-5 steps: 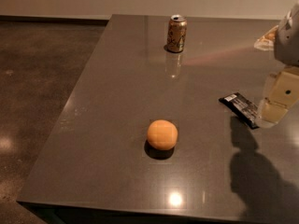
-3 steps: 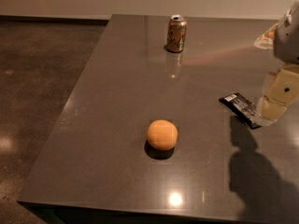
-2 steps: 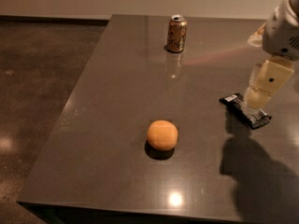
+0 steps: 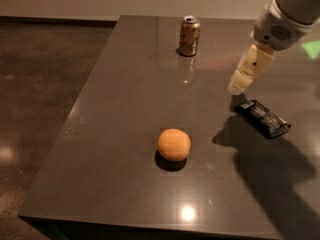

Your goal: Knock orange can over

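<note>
**Current step: approach.** The can [image 4: 189, 36] stands upright near the far edge of the table [image 4: 125, 109], closer to the far left corner than to the right edge. Nothing touches it. The knock has not been made.

**Pincer position.** The pincer [image 4: 239, 84] hangs tip-down from the arm on the right side of the table. It is clear of the surface and well apart from the can. It is nearer the viewer than the can and to the can's right. A dark packet [image 4: 263, 117] lies flat on the table just beside and below the tip, toward the right edge.

**Pincer state.** It cannot be told from this view whether the pincer is spread or pressed together. Nothing is seen held in it.

**Other items.** A round fruit [image 4: 174, 144] rests about midway between the left and right edges, nearer the near edge. It is well apart from both the can and the pincer.

**Next move, as judged:**

1. Carry the pincer left and toward the far edge until it is just beside the can's right wall.
2. Set the tip height against the upper part of the can. Contact low down is likely to slide the can instead of tipping it.
3. Push sideways through the can, toward the left edge.

**Cautions.** The direct path to the can appears free of the fruit. Lift clear of the packet before travelling. The can is light, so a short, firm push should be enough.
</note>
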You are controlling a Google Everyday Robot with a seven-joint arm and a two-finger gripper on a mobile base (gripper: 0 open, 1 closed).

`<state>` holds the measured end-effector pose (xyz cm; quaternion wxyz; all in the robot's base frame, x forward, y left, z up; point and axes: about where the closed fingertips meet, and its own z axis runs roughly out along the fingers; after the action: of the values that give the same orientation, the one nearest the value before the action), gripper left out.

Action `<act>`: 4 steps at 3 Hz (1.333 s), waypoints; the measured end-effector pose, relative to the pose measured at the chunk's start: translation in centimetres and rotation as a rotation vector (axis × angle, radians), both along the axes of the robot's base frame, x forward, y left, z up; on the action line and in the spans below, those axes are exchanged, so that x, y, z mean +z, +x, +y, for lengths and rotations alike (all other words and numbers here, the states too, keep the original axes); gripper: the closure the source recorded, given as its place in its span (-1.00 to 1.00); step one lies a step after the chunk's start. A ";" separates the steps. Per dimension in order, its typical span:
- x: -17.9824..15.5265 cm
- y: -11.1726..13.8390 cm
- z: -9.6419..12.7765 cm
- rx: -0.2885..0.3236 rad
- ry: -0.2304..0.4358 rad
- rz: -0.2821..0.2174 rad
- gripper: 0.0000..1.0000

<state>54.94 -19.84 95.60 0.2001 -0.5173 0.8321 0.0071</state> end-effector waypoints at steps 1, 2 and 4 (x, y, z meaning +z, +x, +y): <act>-0.4 4.5 1.2 -0.081 0.067 -0.045 -1.00; -0.5 7.4 2.4 -0.125 0.131 -0.094 -1.00; -1.9 14.7 5.4 -0.219 0.218 -0.186 -1.00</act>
<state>69.68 -14.46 93.66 0.3304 -0.3972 0.8557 0.0276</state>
